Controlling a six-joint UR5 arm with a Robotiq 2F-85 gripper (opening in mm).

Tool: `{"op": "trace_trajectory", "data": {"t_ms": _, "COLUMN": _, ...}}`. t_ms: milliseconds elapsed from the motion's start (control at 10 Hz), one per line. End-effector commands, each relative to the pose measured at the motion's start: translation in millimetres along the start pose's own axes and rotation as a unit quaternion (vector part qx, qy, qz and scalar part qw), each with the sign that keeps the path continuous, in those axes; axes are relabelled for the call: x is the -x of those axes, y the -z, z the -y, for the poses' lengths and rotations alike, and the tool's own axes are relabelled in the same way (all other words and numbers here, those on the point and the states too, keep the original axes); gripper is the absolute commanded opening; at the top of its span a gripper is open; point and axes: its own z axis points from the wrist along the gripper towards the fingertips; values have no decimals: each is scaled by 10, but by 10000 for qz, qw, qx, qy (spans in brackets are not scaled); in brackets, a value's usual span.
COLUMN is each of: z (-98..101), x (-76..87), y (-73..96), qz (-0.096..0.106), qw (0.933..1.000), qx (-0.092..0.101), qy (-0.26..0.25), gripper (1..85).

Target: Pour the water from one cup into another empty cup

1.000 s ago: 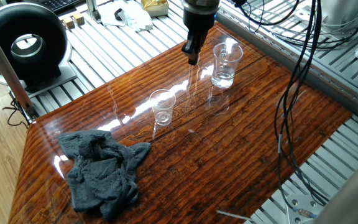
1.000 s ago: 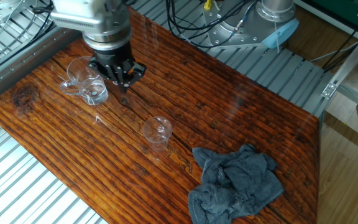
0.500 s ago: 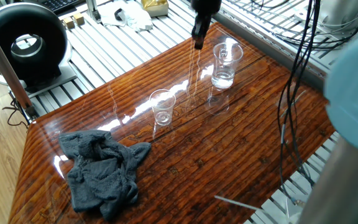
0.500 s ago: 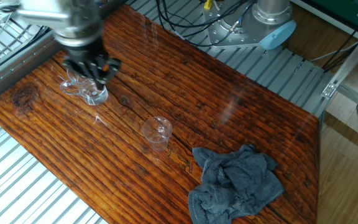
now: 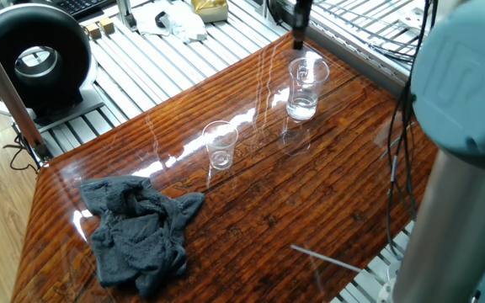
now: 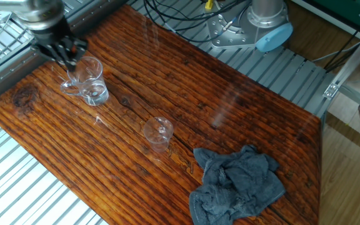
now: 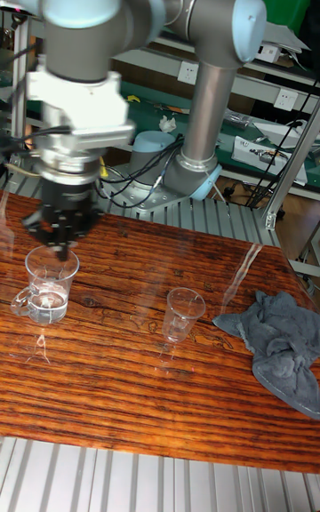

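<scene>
The black two-finger gripper (image 7: 59,232) hangs at the left of the tall fixed view, its fingers almost closed and holding nothing; its tips sit just above the rim of the larger, wider clear mug, and whether they touch it cannot be told. In the other fixed view the gripper (image 6: 63,51) is at the upper left, just behind the mug (image 6: 90,80). The grey UR5 arm (image 7: 133,5) arches from its base at the back of the table, over to the left, with the wrist pointing straight down.

The mug stands upright near the wooden table's (image 5: 310,202) far edge, upper right of centre in one fixed view (image 5: 306,87), with a shallow pool of clear water (image 5: 301,107) at its bottom. The smaller, narrower clear plastic cup (image 5: 220,145) stands upright and well apart from it, near the middle of the table. A crumpled dark grey cloth (image 5: 137,231) lies at the lower left.
</scene>
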Motion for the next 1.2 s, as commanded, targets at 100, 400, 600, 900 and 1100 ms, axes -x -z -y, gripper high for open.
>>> {"op": "trace_trajectory", "data": {"t_ms": 100, "z": 292, "x": -63, "y": -191, "qz": 142, "qw": 9994, "qx": 35, "qy": 325, "gripper": 200}}
{"op": "trace_trajectory", "data": {"t_ms": 400, "z": 164, "x": 7, "y": -152, "qz": 141, "qw": 9989, "qx": 297, "qy": 336, "gripper": 397}}
{"op": "trace_trajectory", "data": {"t_ms": 600, "z": 205, "x": -66, "y": -196, "qz": 62, "qw": 9996, "qx": 269, "qy": -12, "gripper": 407}}
{"op": "trace_trajectory", "data": {"t_ms": 900, "z": 234, "x": -124, "y": -218, "qz": -40, "qw": 9996, "qx": 241, "qy": 168, "gripper": 407}}
{"op": "trace_trajectory", "data": {"t_ms": 1100, "z": 156, "x": -124, "y": -267, "qz": -17, "qw": 9989, "qx": 425, "qy": 196, "gripper": 407}}
